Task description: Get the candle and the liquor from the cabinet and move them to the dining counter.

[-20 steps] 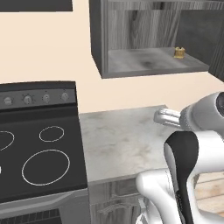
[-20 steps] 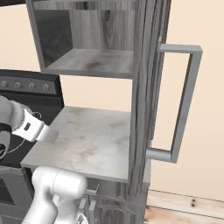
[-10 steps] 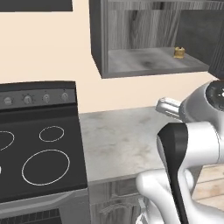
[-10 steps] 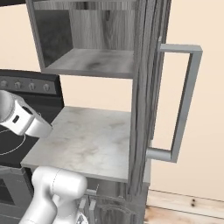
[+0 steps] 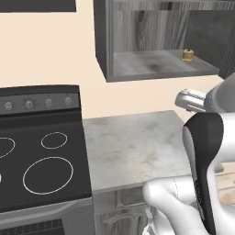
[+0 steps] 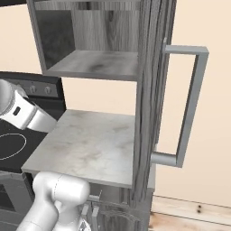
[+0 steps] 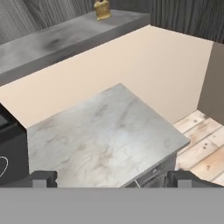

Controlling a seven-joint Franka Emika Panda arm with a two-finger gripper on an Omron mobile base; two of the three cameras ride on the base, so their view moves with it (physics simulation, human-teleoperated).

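Cabinet (image 5: 151, 41) stands open on the wall above a small marbled worktop (image 5: 133, 147), its dark grey wood-grain interior showing one shelf. On that shelf, toward the right back corner in the left base view, sits a small yellowish object (image 5: 188, 55), upright and apart from the side walls; it is too small to say what it is, and in the hand view it appears at the top edge (image 7: 102, 9) on the same shelf. The rest of the shelf surface looks bare, with open room to the left of the small object. In the right base view the cabinet door (image 6: 149, 103) is swung out edge-on toward the camera, its vertical bar handle (image 6: 189, 103) jutting to the right, so the door edge stands close beside the worktop's right side. The worktop is bare, bounded on the left by a black stove (image 5: 36, 156) that touches it and on the right by an open drop to a wood plank floor (image 7: 203, 144). A beige wall (image 5: 55, 50) separates worktop from cabinet underside, leaving free height between them. The gripper (image 7: 111, 178) hangs above the front edge of the worktop, its two dark fingertips (image 7: 41, 178) spread as wide as they go, with nothing between them and nothing touched. The white arm (image 5: 206, 160) rises at the lower right of the left base view, in front of the worktop's right end.
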